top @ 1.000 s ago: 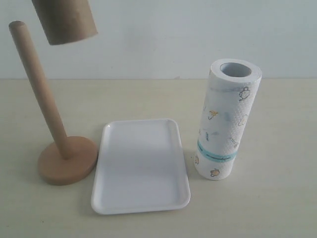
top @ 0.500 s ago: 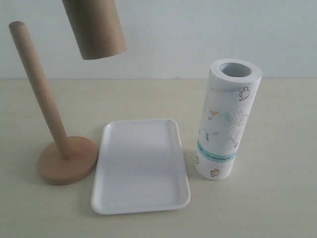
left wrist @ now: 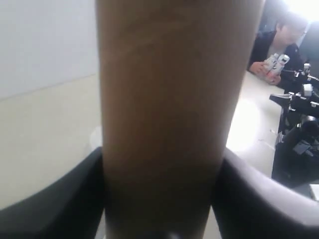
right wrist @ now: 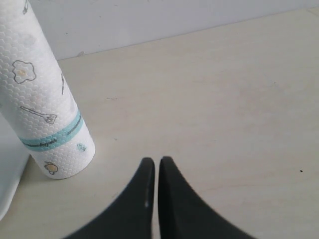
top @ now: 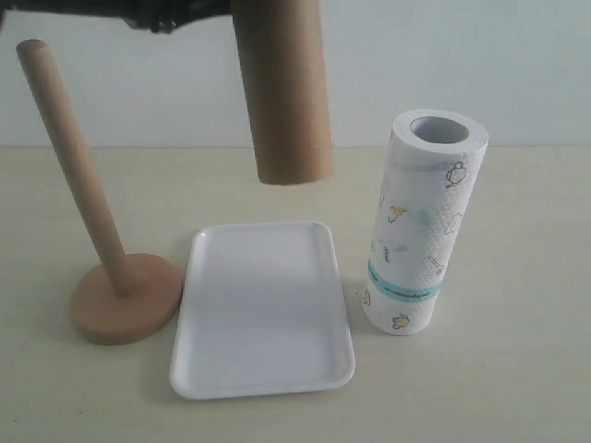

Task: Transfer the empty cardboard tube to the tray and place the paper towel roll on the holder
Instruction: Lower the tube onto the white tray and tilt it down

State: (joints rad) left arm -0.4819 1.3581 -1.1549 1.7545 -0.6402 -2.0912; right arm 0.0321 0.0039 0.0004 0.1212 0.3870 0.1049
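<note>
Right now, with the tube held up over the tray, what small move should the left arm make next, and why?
Probably lower the cardboard tube toward the middle of the tray. The left gripper holds it upright with its bottom end in the air near the tray's far edge, and the tray is bare.

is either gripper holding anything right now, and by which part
The left gripper clamps the long brown cardboard tube across its sides, on its upper part. The right gripper is shut on nothing.
</note>
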